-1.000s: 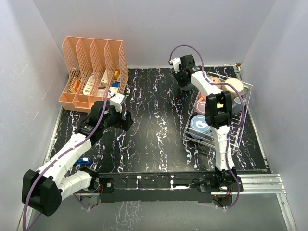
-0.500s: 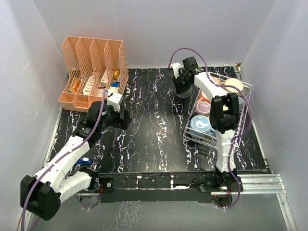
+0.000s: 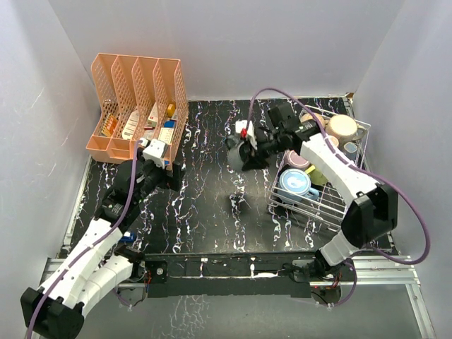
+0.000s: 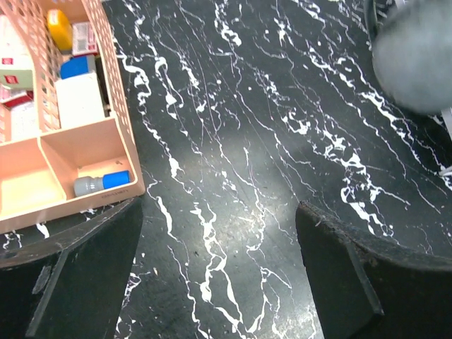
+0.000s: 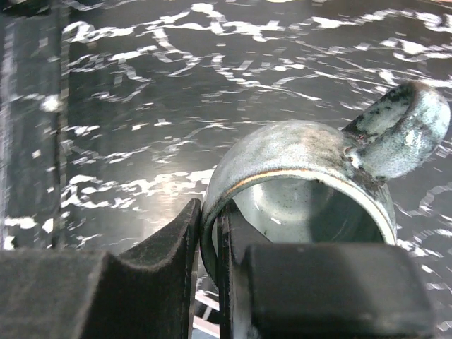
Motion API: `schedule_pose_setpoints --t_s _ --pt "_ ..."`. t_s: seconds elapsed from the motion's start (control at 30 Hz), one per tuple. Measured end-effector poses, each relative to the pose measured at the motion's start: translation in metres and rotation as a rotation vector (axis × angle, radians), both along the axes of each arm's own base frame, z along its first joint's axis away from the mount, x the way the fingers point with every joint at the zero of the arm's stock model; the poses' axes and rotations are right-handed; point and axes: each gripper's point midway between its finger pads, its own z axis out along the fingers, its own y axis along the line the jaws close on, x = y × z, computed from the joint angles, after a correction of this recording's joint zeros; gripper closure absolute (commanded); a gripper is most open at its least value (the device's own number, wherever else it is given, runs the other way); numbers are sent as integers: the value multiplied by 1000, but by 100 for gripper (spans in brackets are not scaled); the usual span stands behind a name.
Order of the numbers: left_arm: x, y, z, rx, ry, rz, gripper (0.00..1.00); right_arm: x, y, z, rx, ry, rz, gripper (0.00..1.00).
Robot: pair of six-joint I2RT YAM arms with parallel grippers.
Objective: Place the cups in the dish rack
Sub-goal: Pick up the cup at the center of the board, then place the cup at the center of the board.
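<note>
**Grey mug pinched, rack waiting**

Grey mug (image 5: pixel 304 162) hung in my right gripper (image 5: pixel 209 222), jaws nearly closed across its rim, over the marble table (image 3: pixel 205 212) just left of the dish rack (image 3: pixel 332 206). Several cups (image 3: pixel 293 183) sat racked already. My left gripper (image 4: pixel 219 219) gaped wide, empty. I saw no other loose mug, so probably the last.

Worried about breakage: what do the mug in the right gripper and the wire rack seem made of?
Grey mug: likely glazed ceramic, given its glossy speckled surface and thick rim. Dish rack: apparently thin metal wire, silver-white, maybe coated.
</note>
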Motion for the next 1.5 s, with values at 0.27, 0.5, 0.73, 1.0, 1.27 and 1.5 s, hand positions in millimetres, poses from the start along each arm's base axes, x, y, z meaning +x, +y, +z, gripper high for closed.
schedule_pose_setpoints --t_s 0.27,0.5,0.73,1.0,1.27,1.5 --pt "-3 12 18 -21 -94 53 13 -90 -10 -46 -54 17 290 92" --pt "0 16 19 -15 -104 78 13 -129 -28 -74 -112 -32 461 90" --pt "2 20 17 -4 -100 101 13 -147 -26 -97 -227 -101 598 89" --pt "4 23 17 1 -102 120 13 -153 -19 -122 -357 -143 701 87" --pt "4 25 17 4 -104 132 13 -157 -18 -143 -498 -152 782 82" --pt "5 26 18 4 -106 137 13 -139 -7 -132 -520 -213 752 56"
